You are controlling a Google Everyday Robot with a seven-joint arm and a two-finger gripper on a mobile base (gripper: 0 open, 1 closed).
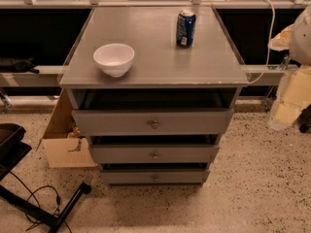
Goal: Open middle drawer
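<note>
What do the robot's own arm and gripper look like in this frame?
The arm and part of its gripper show, at the right edge: rounded white and cream segments, with a dark part low down. No markings are legible. The gripper is partly cut off by the frame.

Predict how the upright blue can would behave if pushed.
The blue can stands tall on a narrow base, so it would probably tip, then roll. The smooth cabinet top likely lets it slide. The gripper is partly in view.
</note>
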